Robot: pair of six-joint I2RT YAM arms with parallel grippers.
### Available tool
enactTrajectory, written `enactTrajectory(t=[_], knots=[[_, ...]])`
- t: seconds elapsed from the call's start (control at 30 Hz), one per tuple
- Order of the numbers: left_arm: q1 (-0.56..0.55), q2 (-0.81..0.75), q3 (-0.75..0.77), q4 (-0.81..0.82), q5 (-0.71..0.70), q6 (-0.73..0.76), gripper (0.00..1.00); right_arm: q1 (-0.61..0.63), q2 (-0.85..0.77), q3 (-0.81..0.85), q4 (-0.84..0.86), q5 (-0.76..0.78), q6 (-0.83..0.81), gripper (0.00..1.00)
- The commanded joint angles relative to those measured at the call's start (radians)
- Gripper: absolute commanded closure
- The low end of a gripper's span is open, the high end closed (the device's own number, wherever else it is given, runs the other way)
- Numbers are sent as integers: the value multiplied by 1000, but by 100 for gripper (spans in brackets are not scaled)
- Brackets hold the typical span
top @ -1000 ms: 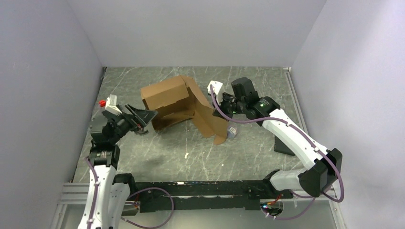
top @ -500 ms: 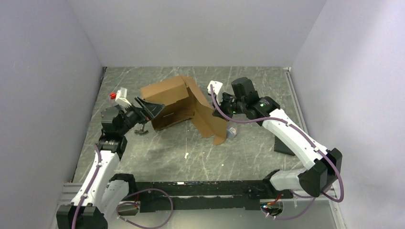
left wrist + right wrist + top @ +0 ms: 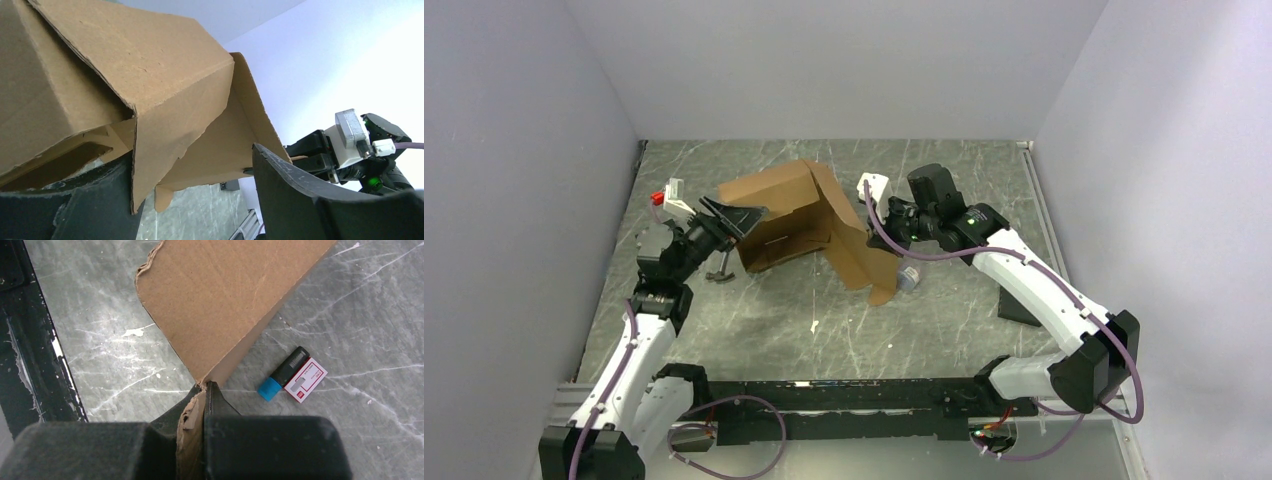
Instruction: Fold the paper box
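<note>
Your paper box [image 3: 799,215] sits half-formed at the middle of the worktop [image 3: 924,330], towards its far side. Its left part already stands up as a blocky shape, open at the front. A big panel slopes from its top down to the right and ends in a rounded flap near the worktop.

Your right claw [image 3: 205,390] is clamped on that sloping panel. In the right wrist view the cardboard edge is pinched flat between the two fingers, with the rest of the panel reaching away from them.

Your left claw [image 3: 195,190] is at the box's left end with its jaws wide apart. In the left wrist view a corner of the box hangs down between the two fingers, closer to the left finger than to the right. You cannot tell from these views whether either finger touches the cardboard.

A small black item with a blue end and a red-and-white label [image 3: 292,375] lies on the worktop just beside the panel's lower flap. A dark flat pad [image 3: 1019,308] lies well off to the right, partly behind your right arm.
</note>
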Motion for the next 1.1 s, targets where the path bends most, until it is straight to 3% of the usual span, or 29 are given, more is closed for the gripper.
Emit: enactTrajectory(t=[0.0, 0.43, 0.67, 1.07], knots=[[-4, -8, 38, 85, -11, -71, 27, 5, -13, -16, -27, 0, -3, 100], [-4, 11, 53, 32, -2, -44, 31, 94, -6, 31, -106, -96, -91, 100], [-4, -7, 72, -90, -23, 41, 31, 87, -24, 25, -83, -65, -61, 100], [-4, 18, 96, -129, -33, 85, 35, 50, -62, 35, -141, -210, -111, 100]])
